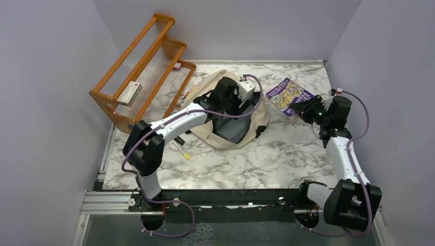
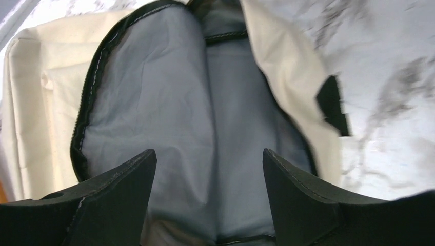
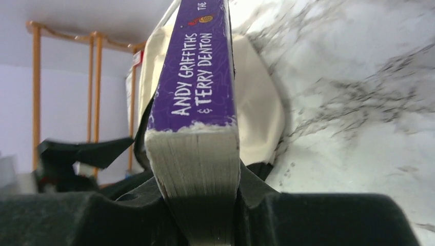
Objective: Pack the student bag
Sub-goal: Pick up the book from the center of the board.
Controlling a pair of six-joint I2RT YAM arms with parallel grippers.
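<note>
- Nearest to you, the marble table (image 1: 277,159) carries both arms from its near edge: the left arm (image 1: 169,123) reaches toward the middle, and the right arm (image 1: 342,154) runs up the right side.
- A thin white stick with a yellow tip (image 1: 182,151), perhaps a pencil, lies on the table just beside the bag's near left edge, below the left arm.
- The student bag (image 1: 256,120) lies flat in mid-table. It is cream canvas, and its mouth is unzipped and gapes over grey lining (image 2: 169,102).
- Judge the bag soft and light, likely to slump or slide if pushed. Take it by the black zipper rim (image 2: 87,97) or a black strap tab (image 2: 333,105), not by loose cloth.
- The left gripper (image 2: 209,154) hovers over the open mouth with its jaws spread wide and nothing between them.
- The right gripper (image 3: 200,179), just right of the bag, is clamped across the covers of a purple paperback book (image 3: 197,77) at one end.
- The book looks stiff and fairly weighty, with a glossy cover, so a pinch at one end may let it pivot.
- Two things stand in the way. The left gripper fills the opening the book must enter, and the floppy rim could fold inward.
- Farthest away, at the back left, a wooden rack (image 1: 138,72) holds a small box (image 1: 128,93). Its foot is close to the bag, but you cannot tell whether they touch.
</note>
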